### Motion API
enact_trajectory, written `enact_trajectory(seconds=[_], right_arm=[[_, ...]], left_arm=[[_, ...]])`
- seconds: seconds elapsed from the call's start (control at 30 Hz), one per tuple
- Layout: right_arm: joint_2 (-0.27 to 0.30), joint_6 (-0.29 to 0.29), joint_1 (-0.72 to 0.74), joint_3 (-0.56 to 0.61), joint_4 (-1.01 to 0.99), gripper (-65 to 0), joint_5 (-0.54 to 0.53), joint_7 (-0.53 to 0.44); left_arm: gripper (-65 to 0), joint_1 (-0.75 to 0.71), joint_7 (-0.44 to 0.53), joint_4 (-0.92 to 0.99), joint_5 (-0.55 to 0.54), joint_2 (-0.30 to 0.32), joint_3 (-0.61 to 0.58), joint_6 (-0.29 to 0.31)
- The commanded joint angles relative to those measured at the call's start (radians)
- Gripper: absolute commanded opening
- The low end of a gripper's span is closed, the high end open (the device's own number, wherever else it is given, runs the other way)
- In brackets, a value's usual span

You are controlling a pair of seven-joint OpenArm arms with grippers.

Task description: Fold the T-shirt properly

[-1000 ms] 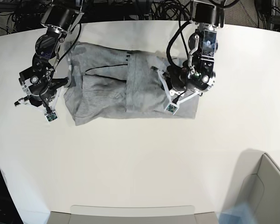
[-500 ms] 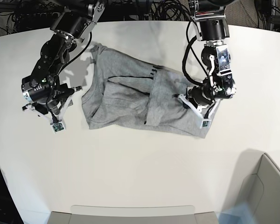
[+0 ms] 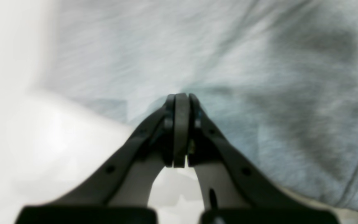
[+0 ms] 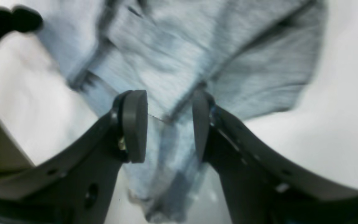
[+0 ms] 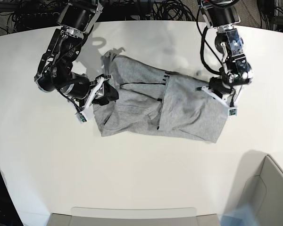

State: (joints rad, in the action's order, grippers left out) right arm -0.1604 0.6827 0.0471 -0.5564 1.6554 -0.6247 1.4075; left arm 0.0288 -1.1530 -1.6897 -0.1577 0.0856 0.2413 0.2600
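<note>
The T-shirt [image 5: 160,106] is lying folded on the white bench [image 5: 132,169], left claw [image 3: 181,102] pinched together at its edge, right claw [image 4: 168,121] gaping apart.

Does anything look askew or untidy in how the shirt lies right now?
Yes. The T-shirt lies skewed across the table, its folded flaps uneven and rumpled, with the corner near the right gripper bunched up.

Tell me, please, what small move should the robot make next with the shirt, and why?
Probably lower the right gripper to the T-shirt. Its jaws stand open with the shirt's edge showing between them, while the left gripper is shut at the opposite side of the shirt. The cloth lies skewed and wrinkled on the table, so both arms need a hold.
</note>
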Motion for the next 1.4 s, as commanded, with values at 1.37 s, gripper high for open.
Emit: enact_trajectory(seconds=[1.37], right_arm=[[0.040, -0.011, -0.260, 0.612, -0.195, -40.8, -0.269, -1.003]], left_arm=[[-65.0, -0.071, 0.035, -0.109, -0.013, 0.153, -0.122, 0.008]])
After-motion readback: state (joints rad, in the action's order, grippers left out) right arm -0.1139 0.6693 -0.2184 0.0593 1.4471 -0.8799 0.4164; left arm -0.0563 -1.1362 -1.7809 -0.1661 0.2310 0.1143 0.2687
